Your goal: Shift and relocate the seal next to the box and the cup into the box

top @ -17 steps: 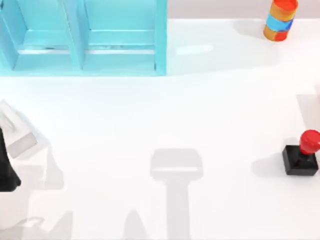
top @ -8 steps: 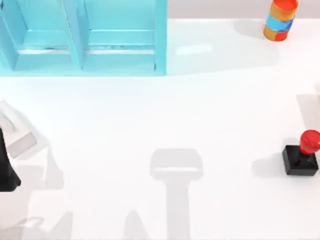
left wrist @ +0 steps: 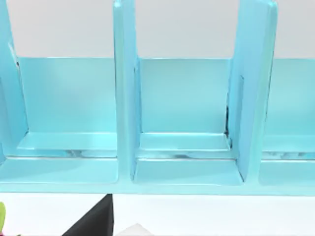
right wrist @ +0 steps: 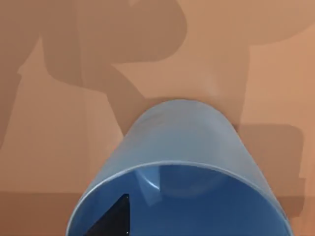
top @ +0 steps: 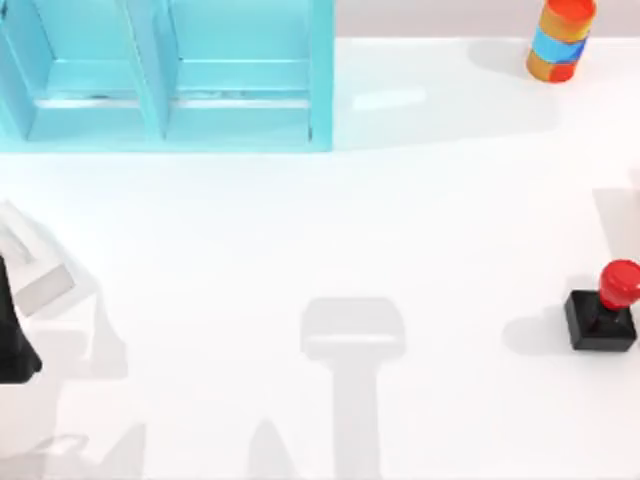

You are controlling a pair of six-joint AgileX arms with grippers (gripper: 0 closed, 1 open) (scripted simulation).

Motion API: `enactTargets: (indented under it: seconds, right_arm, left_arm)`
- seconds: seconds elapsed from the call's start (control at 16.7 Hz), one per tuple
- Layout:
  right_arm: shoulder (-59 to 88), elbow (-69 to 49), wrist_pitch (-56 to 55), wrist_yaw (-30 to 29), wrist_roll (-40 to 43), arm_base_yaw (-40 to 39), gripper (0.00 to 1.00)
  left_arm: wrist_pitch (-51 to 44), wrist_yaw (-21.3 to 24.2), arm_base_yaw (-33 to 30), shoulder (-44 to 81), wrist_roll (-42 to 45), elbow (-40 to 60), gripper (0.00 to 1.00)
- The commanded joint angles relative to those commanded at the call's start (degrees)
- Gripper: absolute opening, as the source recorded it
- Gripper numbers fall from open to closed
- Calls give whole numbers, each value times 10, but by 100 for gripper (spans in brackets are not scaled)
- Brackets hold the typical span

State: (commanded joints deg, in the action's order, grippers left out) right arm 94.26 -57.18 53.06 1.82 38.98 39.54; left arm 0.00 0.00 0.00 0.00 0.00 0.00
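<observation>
White table surface (top: 300, 230) carries a light-blue box (top: 165, 75) with upright dividers at the far left of the top view. Near the right edge, well apart from the box, the seal (top: 605, 310) stands upright, black base on the table and red knob on top. An orange-and-blue striped cylinder (top: 560, 38) stands at the far right corner. At the left edge, the left arm (top: 15, 320) is partly visible; whether its gripper is open or closed cannot be determined. The left wrist view faces the box compartments (left wrist: 184, 123). The right wrist view shows the cup (right wrist: 182, 172) close to the camera, open mouth toward it, with a black finger (right wrist: 113, 219) inside the rim; the right gripper's grip state cannot be determined.
</observation>
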Motion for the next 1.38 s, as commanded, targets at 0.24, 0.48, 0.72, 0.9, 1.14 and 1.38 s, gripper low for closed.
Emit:
enactTargets:
  seconds: [0.24, 0.48, 0.72, 0.9, 1.14, 1.38]
  right_arm:
    - [0, 0, 0, 0, 0, 0, 100]
    - [-1, -19, 20, -1, 2, 3, 100]
    - [-10, -64, 83, -1, 3, 3, 100]
    - [-22, -101, 120, 0, 3, 4, 100]
    - [-30, -143, 177, -1, 4, 5, 100]
    - [-45, -186, 231, 0, 3, 4, 100]
  left_arm:
    - [0, 0, 0, 0, 0, 0, 100]
    - [0, 0, 0, 0, 0, 0, 100]
    - [0, 0, 0, 0, 0, 0, 100]
    - [0, 0, 0, 0, 0, 0, 100]
    - [0, 0, 0, 0, 0, 0, 100]
    - [0, 0, 0, 0, 0, 0, 100]
